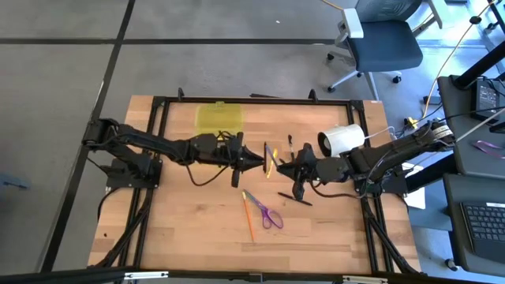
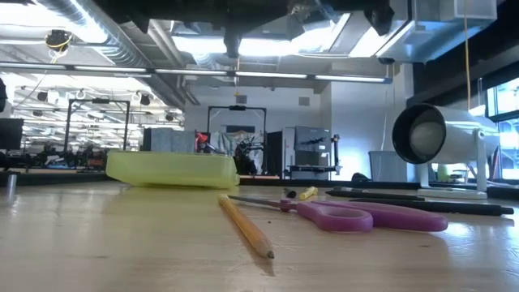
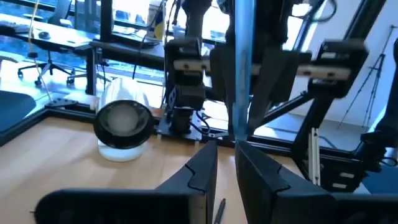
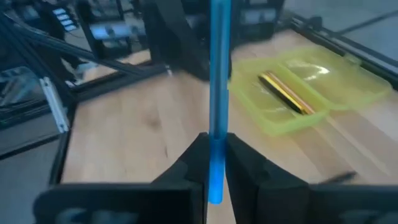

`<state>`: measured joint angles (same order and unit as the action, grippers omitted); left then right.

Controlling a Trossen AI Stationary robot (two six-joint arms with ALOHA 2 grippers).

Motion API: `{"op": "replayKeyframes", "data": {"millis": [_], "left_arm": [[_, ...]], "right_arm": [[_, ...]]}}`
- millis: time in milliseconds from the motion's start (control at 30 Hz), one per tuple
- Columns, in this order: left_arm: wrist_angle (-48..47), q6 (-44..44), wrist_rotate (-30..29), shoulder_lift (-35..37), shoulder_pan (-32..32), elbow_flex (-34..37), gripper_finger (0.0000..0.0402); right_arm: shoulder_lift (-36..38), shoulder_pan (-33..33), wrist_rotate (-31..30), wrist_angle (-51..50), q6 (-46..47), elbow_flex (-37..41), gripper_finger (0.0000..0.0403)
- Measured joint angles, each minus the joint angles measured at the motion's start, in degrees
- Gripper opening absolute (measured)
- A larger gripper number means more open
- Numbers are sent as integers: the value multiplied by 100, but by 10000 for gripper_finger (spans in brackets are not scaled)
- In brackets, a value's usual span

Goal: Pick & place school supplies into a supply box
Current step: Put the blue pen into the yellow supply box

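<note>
A blue pen (image 4: 219, 74) stands nearly upright above the middle of the table, with my right gripper (image 4: 214, 148) shut on it. My left gripper (image 3: 227, 152) points level at the pen (image 3: 239, 68) from the table's left, its fingers almost together right at the pen's lower end. In the high view the two grippers (image 1: 262, 163) (image 1: 280, 166) face each other tip to tip with a small gap between them. The yellow-green supply box (image 1: 217, 118) lies open at the far edge with a pencil (image 4: 286, 92) in it. Purple scissors (image 1: 271, 214), an orange pencil (image 1: 248, 219) and a yellow pen (image 1: 273, 167) lie flat on the table. My right gripper pinches the blue pen near its lower end (image 4: 216, 140) between its two fingers, which lie across the pen and come from the table's right, slanting a little down. The pen is lifted clear and stands up above the fingers, with a short stub (image 4: 214, 186) below. My left gripper's fingertips (image 3: 208, 155) are at the pen's lower end, but I cannot tell whether they touch it.
A white cylinder (image 1: 341, 140) on a stand sits at the far right, close behind my right arm. Black pens (image 1: 293, 197) (image 1: 289, 142) lie near the middle. Bare wood stretches along the near edge and the left half.
</note>
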<state>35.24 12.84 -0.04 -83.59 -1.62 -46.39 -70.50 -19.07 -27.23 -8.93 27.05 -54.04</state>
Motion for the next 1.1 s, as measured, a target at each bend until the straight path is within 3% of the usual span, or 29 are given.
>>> {"op": "replayKeyframes", "data": {"millis": [467, 633, 867, 1100], "left_arm": [[105, -448, 245, -96, -106, 2, 55], [196, -417, 124, -96, -101, 2, 85], [1007, -229, 196, -96, -101, 2, 144], [1102, -10, 257, -96, -101, 2, 156]], "right_arm": [[0, 2, 179, 205, -175, 2, 41], [0, 2, 180, 205, -177, 2, 41], [-44, 7, 177, 226, -191, 7, 41], [-160, 63, 140, 532, -229, 9, 41]]}}
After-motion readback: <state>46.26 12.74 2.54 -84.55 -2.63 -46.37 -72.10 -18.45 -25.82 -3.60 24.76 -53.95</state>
